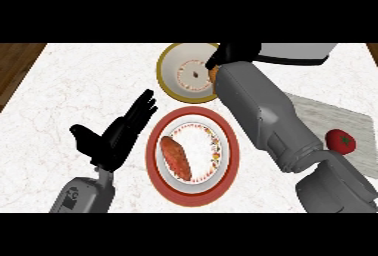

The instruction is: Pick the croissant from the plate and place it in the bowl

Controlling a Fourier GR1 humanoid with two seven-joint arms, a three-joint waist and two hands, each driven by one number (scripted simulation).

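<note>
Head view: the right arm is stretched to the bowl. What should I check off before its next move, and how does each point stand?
1. right hand at the bowl: ok, it is over the bowl's right rim.
2. Croissant held: cannot tell; only an orange-brown bit shows beside the hand.
3. Bowl upright, inside free: ok.
4. plate emptied: not ok; a reddish-brown long piece lies on it.
5. left hand out of the way: ok, open, left of the plate.
6. tomato apart from the bowl: ok.
</note>
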